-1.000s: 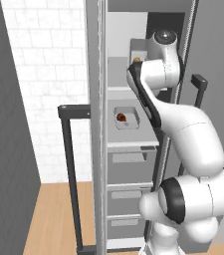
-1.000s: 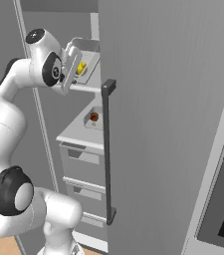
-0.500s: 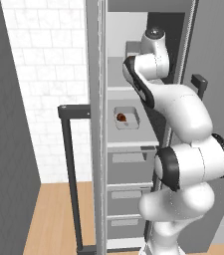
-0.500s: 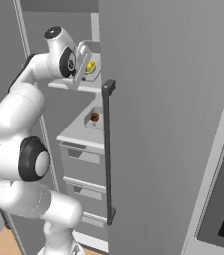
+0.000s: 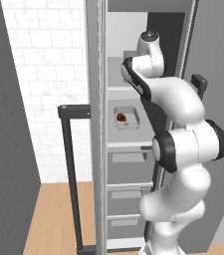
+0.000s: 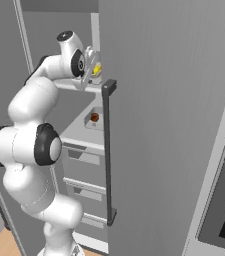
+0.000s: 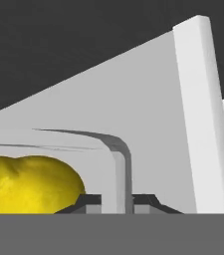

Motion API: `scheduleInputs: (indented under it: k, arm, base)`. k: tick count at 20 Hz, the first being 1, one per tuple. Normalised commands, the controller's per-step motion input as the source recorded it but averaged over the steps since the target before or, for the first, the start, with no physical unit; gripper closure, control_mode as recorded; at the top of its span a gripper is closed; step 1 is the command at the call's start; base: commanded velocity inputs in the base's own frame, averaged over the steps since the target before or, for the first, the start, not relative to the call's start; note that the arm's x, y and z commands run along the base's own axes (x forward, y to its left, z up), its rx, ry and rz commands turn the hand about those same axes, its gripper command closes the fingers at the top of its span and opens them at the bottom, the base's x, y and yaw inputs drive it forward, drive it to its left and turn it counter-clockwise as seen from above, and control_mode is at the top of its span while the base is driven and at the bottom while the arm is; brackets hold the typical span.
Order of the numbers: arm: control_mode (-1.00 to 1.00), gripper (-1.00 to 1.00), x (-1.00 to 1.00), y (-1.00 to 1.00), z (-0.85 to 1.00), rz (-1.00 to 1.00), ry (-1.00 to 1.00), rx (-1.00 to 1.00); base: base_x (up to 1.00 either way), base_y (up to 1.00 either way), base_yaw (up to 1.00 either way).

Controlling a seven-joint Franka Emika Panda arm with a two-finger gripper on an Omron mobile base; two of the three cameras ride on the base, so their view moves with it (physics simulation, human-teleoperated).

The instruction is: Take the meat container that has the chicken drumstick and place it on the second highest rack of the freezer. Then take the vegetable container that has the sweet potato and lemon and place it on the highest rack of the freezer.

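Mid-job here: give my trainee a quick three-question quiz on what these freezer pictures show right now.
1. True or false: the small reddish-brown chicken drumstick lies in a tray on the second highest light-grey rack of the tall grey freezer.
2. Multiple choice: in the hand view, the robot's hand has its finger tips on either side of: A) the rim of the light-grey vegetable container; B) the black bar handle; C) the drumstick.
3. Fill in: the bright-yellow fruit inside that container is the ____.

Key: 1 true; 2 A; 3 lemon.

White brick wall (image 5: 44, 74), wall oven (image 6: 224, 210)
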Motion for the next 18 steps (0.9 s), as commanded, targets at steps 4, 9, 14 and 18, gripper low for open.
scheduleInputs:
  k: [4,9,14,18]
  arm:
    - [-1.0,1.0,0.5,-0.04,-0.05,0.0,0.04,0.0]
    - [-1.0,1.0,0.45,-0.01,-0.03,0.0,0.02,0.0]
    - [-1.0,1.0,0.44,0.0,-0.09,0.0,0.0,0.0]
    - [-1.0,1.0,0.47,-0.01,-0.19,0.0,0.0,0.0]
  base:
    - [0.0,0.0,0.0]
    - [0.0,0.0,0.0]
    - [0.0,0.0,0.0]
    - [0.0,0.0,0.0]
